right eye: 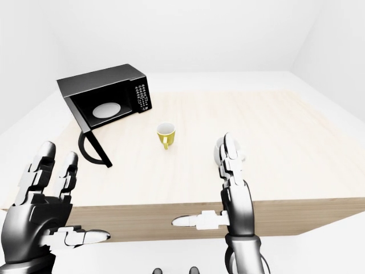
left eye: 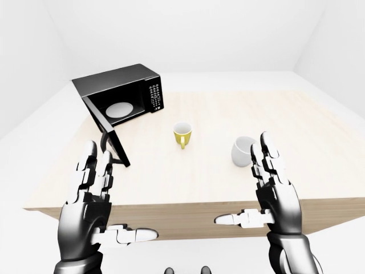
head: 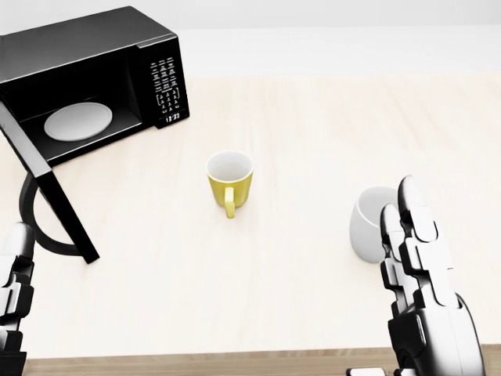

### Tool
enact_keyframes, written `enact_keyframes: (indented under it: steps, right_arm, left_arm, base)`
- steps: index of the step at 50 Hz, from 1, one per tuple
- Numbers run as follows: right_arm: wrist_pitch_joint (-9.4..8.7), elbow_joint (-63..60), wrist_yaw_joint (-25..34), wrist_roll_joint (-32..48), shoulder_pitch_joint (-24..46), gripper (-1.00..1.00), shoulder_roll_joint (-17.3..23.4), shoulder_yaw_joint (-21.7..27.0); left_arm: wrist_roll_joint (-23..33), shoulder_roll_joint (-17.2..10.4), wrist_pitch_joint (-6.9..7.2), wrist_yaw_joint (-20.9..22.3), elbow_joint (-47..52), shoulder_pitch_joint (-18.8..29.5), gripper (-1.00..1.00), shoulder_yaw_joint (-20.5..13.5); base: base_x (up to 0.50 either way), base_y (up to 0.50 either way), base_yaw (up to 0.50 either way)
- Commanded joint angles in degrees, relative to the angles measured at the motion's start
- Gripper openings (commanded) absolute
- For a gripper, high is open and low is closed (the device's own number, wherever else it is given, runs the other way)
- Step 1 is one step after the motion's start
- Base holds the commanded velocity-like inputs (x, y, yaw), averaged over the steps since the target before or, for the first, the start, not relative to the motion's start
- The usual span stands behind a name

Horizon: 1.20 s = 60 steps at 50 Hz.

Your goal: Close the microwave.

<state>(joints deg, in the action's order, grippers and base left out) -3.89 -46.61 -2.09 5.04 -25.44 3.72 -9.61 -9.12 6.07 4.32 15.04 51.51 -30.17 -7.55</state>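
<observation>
With the microwave [left eye: 122, 94] at the desk's [left eye: 228, 182] far left and its door [left eye: 107, 128] swung wide toward the robot, the left hand [left eye: 91, 194] and right hand [left eye: 274, 188] hover spread-fingered and empty near the desk's edge, seemingly poised to reach.

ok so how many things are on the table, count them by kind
microwave (black, door swung open, white plate inside): 1
mugs: 2, one yellow mug upright, one white mug upright
total: 3 things on the wooden table
</observation>
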Motion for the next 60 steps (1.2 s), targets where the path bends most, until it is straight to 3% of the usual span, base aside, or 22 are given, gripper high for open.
enact_keyframes:
  steps: [1,60]
  right_arm:
    - [0.08,0.0,-0.2,0.1,0.0,1.0,0.2,-0.4]
    - [0.56,0.9,-1.1,0.7,0.1,1.0,0.8,-1.7]
  left_arm:
    - [0.0,0.0,0.34,0.0,0.2,0.1,1.0,-0.1]
    - [0.7,-0.2,0.21,-0.3,-0.2,0.1,1.0,0.1]
  base:
    - [0.0,0.5,0.0]
    - [0.0,0.5,0.0]
